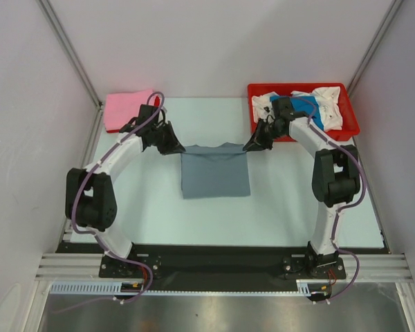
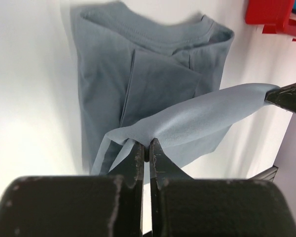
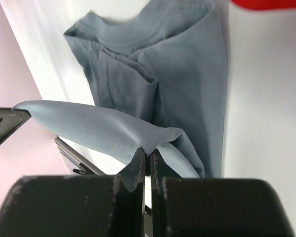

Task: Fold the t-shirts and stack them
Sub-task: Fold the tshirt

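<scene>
Two arms are standing bolted at the near edge of the tabletop [image 1: 290,207], the left arm [image 1: 97,187] and the right arm [image 1: 332,176] both curving inward toward the middle. Between them the slate grey t-shirt [image 1: 216,176] is lying near the centre of the tabletop, folded into a narrow rectangle with its sleeves tucked in. Most of it is resting flat, while its near edge is hanging raised off the surface. The left gripper [image 1: 174,147] is clenching the left end of that raised edge, its fingers pressed tight together with the cloth pinched between their tips. The right gripper [image 1: 252,145] is clamping the right end in the same way, fingers closed on a fold of grey fabric. The strip of cloth between the two grippers is stretching taut above the rest of the shirt. In the wrist views the ribbed collar is showing beyond the lifted strip. Farther back, a folded pink t-shirt [image 1: 128,109] is sitting at the far left corner of the tabletop. At the far right corner a red tray [image 1: 351,124] is holding a crumpled white t-shirt [image 1: 330,107] and a bright blue t-shirt [image 1: 306,106] bunched together.
</scene>
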Motion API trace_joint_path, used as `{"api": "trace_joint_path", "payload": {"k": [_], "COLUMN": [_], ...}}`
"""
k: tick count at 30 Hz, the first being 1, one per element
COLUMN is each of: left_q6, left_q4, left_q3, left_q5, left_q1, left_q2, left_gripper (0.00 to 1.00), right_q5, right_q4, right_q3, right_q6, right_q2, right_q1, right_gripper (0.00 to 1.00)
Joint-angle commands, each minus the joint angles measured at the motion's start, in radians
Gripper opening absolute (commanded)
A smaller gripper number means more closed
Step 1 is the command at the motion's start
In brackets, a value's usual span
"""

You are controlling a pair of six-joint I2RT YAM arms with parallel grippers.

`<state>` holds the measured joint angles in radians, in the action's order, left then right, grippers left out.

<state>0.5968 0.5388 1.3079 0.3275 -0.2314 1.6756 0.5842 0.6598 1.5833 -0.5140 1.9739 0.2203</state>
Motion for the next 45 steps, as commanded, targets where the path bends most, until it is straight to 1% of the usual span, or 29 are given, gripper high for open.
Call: {"api": "trace_joint_path", "payload": {"k": [1, 21, 23, 28, 32, 38, 39, 40, 43, 44, 45], "left_q6": [-0.041, -0.035, -0.035, -0.037, -0.038, -0.04, -0.04, -0.043, -0.066, -0.071, -0.084], "left_q4": [-0.022, -0.045, -0.036, -0.031, -0.031, -0.06, -0.072, -0.086, -0.066, -0.06, -0.036], "left_q3": [0.085, 0.231, 0.263, 0.323, 0.349, 0.386, 0.387, 0.402, 0.479, 0.499, 0.519], "left_q5": [0.011, 0.018, 0.022, 0.024, 0.019, 0.045, 0.045, 0.042, 0.041, 0.035, 0.007], "left_q1": [0.024, 0.066, 0.067, 0.072, 0.076, 0.089, 0.09, 0.092, 0.093, 0.096, 0.096], "left_q2": [0.051, 0.251, 0.272, 0.329, 0.357, 0.41, 0.427, 0.438, 0.504, 0.515, 0.533], "left_gripper": [0.0, 0.0, 0.0, 0.0, 0.0, 0.0, 0.01, 0.03, 0.13, 0.26, 0.32], "right_q5": [0.0, 0.016, 0.016, 0.016, 0.014, 0.011, 0.005, 0.0, -0.032, -0.037, -0.044], "right_q4": [0.023, 0.072, 0.075, 0.061, 0.063, 0.006, -0.005, -0.014, -0.04, -0.045, -0.04], "right_q3": [0.079, 0.343, 0.366, 0.394, 0.451, 0.48, 0.491, 0.494, 0.52, 0.533, 0.552], "right_q6": [0.019, 0.009, 0.005, -0.011, -0.015, -0.053, -0.058, -0.063, -0.067, -0.073, -0.08], "right_q2": [0.038, 0.261, 0.273, 0.312, 0.351, 0.402, 0.41, 0.414, 0.433, 0.44, 0.456], "right_q1": [-0.019, -0.038, -0.038, -0.039, -0.038, -0.041, -0.041, -0.039, -0.035, -0.035, -0.036], "right_gripper": [0.0, 0.0, 0.0, 0.0, 0.0, 0.01, 0.02, 0.05, 0.13, 0.14, 0.16]}}
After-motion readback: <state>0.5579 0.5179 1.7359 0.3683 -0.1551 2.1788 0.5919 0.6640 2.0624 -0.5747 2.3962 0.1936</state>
